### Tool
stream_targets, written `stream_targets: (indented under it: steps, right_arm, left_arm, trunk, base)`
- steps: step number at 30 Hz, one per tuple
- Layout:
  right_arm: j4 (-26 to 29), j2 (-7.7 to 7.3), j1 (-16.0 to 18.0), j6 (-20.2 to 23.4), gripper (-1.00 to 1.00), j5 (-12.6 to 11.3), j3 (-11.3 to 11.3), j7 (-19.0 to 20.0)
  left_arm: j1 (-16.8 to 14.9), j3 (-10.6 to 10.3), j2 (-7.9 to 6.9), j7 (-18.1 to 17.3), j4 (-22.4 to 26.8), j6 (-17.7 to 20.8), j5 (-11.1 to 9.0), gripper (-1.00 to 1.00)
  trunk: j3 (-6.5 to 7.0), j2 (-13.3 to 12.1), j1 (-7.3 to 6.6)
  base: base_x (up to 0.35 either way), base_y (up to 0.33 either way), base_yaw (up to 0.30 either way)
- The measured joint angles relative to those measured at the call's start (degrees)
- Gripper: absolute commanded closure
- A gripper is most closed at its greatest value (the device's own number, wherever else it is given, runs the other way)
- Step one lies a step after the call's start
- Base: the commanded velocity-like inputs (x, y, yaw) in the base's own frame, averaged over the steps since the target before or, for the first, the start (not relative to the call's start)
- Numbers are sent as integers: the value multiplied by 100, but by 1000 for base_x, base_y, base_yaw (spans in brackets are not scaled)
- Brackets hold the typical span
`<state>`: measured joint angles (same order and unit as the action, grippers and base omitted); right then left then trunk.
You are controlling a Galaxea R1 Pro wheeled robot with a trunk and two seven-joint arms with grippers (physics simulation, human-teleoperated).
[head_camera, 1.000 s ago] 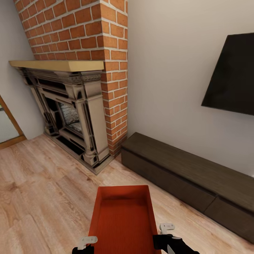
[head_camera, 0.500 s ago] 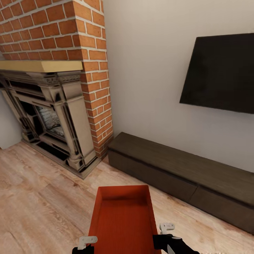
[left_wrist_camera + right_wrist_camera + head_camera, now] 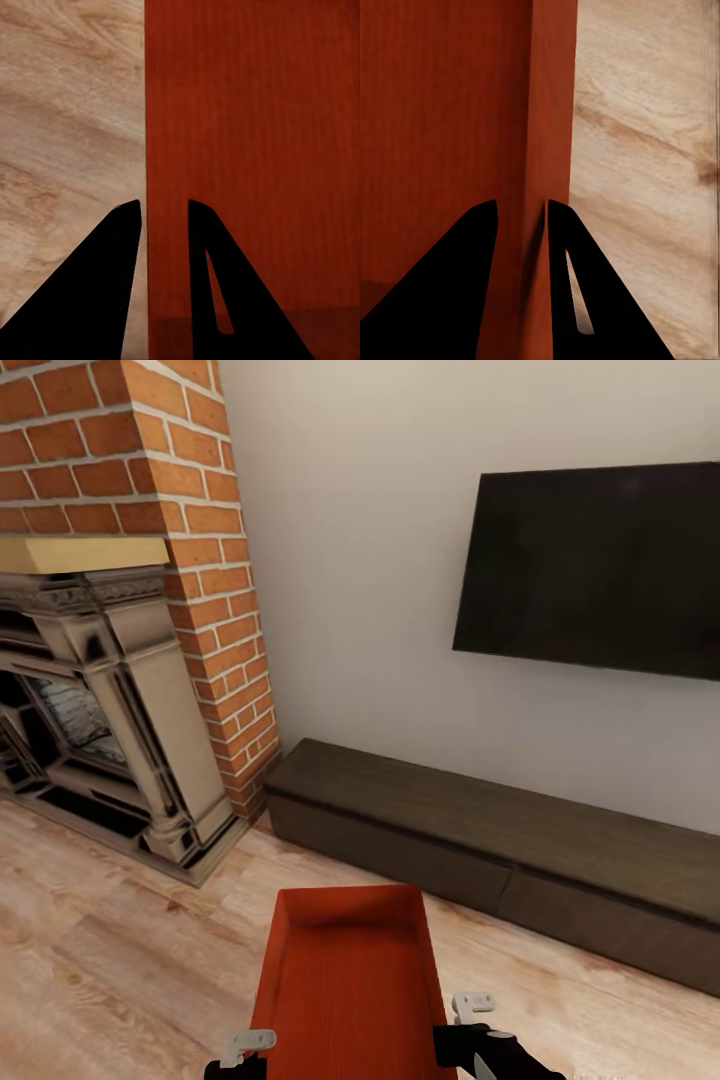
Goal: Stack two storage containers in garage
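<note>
One orange-red storage container point(image 3: 345, 980) hangs in front of me above the living room's light wood plank floor point(image 3: 110, 960), carried between both arms. My left gripper point(image 3: 243, 1048) is shut on its left wall, one finger point(image 3: 112, 255) outside and the other inside over the ribbed bottom point(image 3: 255, 135). On the opposite side my right gripper point(image 3: 470, 1012) is shut on the right wall point(image 3: 551, 112), its fingers point(image 3: 465, 262) straddling that wall. The bin is open-topped and holds nothing. The second container, the garage and its concrete floor are out of view.
A red brick fireplace point(image 3: 120, 690) with a stone surround stands at the left. A long low dark-brown cabinet point(image 3: 500, 835) runs along the pale wall ahead, under a black wall TV point(image 3: 600, 570). Wood floor lies between me and them.
The whole view has swung to the right: fireplace slid left, TV and cabinet came toward the centre. The container and both grippers keep the same place in the picture.
</note>
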<state>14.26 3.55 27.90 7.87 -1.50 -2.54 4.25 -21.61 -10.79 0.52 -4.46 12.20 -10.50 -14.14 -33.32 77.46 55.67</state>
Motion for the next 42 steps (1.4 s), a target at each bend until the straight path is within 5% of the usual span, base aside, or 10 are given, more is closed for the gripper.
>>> stream_targets:
  steps: [25,42]
  right_arm:
    - [0,-1,0,0,100,5,4,4]
    - [-1,0,0,0,100,8,7,3]
  left_arm:
    - [0,0,0,-1,-1,0,0,100]
    - [0,1,0,-1,-1,0,0,100]
  trunk:
    - [461,-1003,-549]
    - [496,-1005,-550]
  base:
    - [0,0,-285]
    - [0,0,-286]
